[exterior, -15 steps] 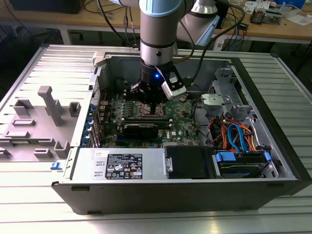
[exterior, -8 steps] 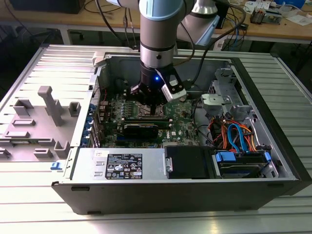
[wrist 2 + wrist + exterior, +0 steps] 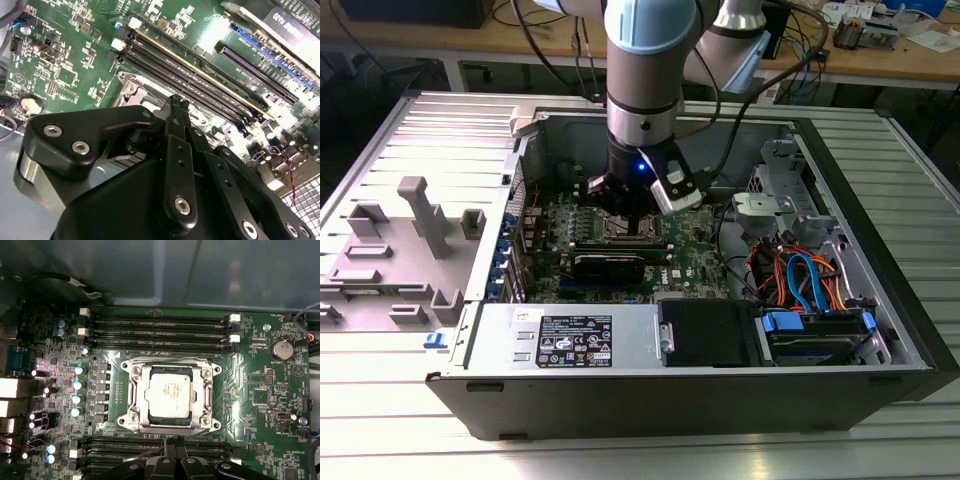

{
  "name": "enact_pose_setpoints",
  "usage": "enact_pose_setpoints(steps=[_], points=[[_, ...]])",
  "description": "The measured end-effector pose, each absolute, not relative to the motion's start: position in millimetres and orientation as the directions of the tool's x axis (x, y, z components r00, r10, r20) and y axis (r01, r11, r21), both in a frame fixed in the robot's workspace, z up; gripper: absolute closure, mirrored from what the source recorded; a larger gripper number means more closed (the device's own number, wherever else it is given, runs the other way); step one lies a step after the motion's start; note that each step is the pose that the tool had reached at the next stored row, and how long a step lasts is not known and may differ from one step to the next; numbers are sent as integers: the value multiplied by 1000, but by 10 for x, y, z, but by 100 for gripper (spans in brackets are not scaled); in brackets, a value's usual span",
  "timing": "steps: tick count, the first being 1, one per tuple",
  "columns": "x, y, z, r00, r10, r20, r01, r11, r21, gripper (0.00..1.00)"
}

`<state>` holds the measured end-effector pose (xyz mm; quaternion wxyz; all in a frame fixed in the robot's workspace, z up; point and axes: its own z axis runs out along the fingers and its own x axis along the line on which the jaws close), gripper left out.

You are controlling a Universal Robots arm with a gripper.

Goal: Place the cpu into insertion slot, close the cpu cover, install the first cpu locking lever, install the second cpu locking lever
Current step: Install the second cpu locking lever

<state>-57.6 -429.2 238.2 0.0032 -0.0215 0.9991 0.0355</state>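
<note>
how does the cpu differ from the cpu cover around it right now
The cpu is a solid pale square plate; the cpu cover is a silver frame with a large square window. The cpu is smaller and shows through that window; the cpu cover reaches farther out, lying flat over the insertion slot. Both are metallic, square and level with the board. The gripper sits above the socket.

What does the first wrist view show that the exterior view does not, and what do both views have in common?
The first wrist view alone makes clear the cpu seated in the insertion slot, with the cpu cover lying flat around it, and a round coin battery. The exterior view alone takes in the whole computer case, the arm and the orange and blue cables. Both share the green motherboard and its black memory slots.
</note>
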Motion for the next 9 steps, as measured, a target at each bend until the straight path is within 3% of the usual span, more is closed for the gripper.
enact_pose_setpoints(steps=[9], points=[[-697,-4340,2378,-999,-47,-6,-47,994,94,89]])
